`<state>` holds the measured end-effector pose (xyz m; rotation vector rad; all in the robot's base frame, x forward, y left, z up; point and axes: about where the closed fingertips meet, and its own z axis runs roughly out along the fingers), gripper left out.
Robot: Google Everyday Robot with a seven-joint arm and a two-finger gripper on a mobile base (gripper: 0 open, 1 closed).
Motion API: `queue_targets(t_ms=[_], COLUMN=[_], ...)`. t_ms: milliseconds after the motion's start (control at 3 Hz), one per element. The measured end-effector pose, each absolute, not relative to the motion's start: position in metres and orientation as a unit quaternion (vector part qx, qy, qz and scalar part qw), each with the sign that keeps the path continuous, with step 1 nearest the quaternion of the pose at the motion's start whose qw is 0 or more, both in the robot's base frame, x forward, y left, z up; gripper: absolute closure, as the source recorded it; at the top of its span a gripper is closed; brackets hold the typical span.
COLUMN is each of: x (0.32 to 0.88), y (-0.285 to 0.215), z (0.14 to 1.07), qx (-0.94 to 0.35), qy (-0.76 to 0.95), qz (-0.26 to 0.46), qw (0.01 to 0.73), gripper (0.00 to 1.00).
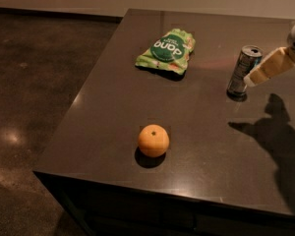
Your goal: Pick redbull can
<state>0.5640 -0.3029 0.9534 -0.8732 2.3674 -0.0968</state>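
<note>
The redbull can [240, 72] is shown upright at the table's [103, 117] far right. The gripper [258, 75] is seen just right of it, possibly touching; its spread cannot be told. An orange [153, 140] is placed nearer.

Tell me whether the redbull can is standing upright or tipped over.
Upright: the redbull can stands on its base on the table, shiny top facing up. The gripper is close beside it, at the view's right.

grn bag [166, 52] – "dang" logo, inverted, gripper [255, 76] by redbull can [243, 69]
</note>
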Motion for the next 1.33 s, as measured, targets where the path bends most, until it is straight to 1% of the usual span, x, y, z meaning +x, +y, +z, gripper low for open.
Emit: queue_targets(t_ms=[333,1000,1333], x=[0.585,0.607,0.615], y=[-0.301,-0.292,-0.287], z=[0.944,0.926,0.921], qx=[-0.316,-0.313,-0.314], qy=[0.894,0.895,0.895], qz=[-0.027,-0.001,0.012], qw=[0.316,0.317,0.317], gripper=[0.00,0.00,0.18])
